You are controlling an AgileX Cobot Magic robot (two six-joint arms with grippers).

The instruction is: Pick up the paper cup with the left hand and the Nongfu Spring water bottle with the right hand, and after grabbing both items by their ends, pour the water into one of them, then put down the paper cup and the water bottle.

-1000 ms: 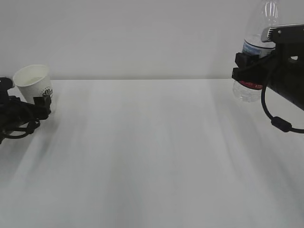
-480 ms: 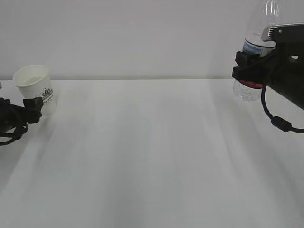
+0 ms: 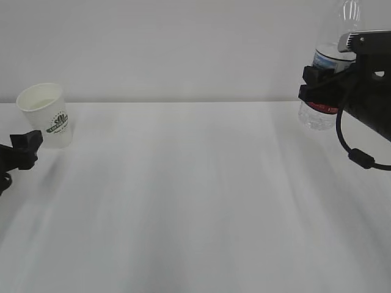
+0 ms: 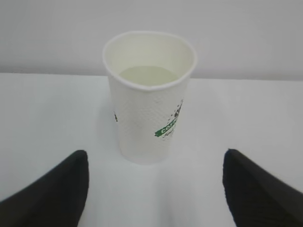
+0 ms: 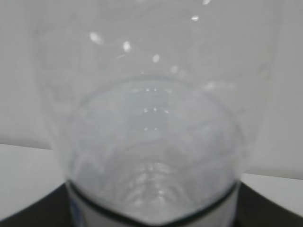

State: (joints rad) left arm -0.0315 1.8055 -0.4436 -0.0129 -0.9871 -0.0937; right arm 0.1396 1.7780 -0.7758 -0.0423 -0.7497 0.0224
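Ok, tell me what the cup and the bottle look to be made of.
The cup: likely paper, matte white, with a fine dimpled wall, rolled rim and printed green logo. The bottle: apparently clear glossy plastic; the wall behind shows through it, bright highlights sit on its surface, and a printed label wraps it.

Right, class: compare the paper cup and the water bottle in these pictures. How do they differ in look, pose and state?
The paper cup is white and opaque with a green logo; the water bottle is clear plastic with a red-and-white label.
The cup stands free on the table, the left gripper open and apart from it; the bottle is clamped in the right gripper.
The cup is short; the bottle is taller.
Both are upright and uncapped.
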